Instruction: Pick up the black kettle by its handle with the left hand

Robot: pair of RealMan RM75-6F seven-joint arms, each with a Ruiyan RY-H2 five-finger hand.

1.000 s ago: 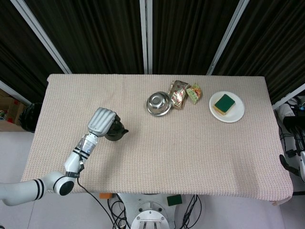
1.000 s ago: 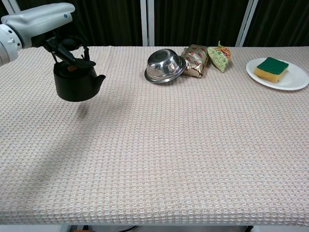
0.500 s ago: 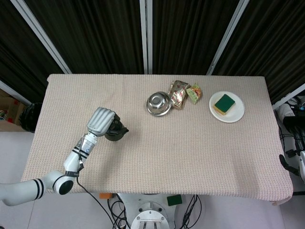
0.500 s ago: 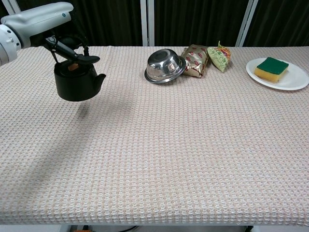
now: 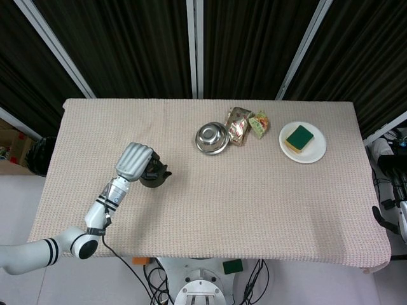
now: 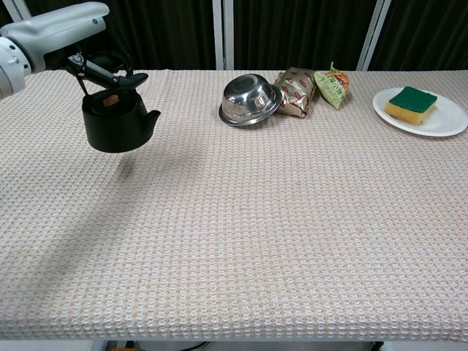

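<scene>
The black kettle (image 6: pixel 117 124) hangs clear above the table at the left, its shadow on the cloth beneath it. My left hand (image 6: pixel 62 33) grips its arched handle (image 6: pixel 102 72) from above, fingers curled around the bar. The spout points right toward the table's middle. From the head view the left hand (image 5: pixel 134 162) covers most of the kettle (image 5: pixel 156 175), which peeks out at its right side. My right hand shows at the right edge of the head view.
A steel bowl (image 6: pixel 250 99) lies tilted at the back centre, with two snack packets (image 6: pixel 296 91) beside it. At the back right a white plate (image 6: pixel 446 121) carries a green and yellow sponge (image 6: pixel 411 103). The table's woven cloth (image 6: pixel 256 234) spreads wide in front.
My left hand and the kettle stay in the same place.
</scene>
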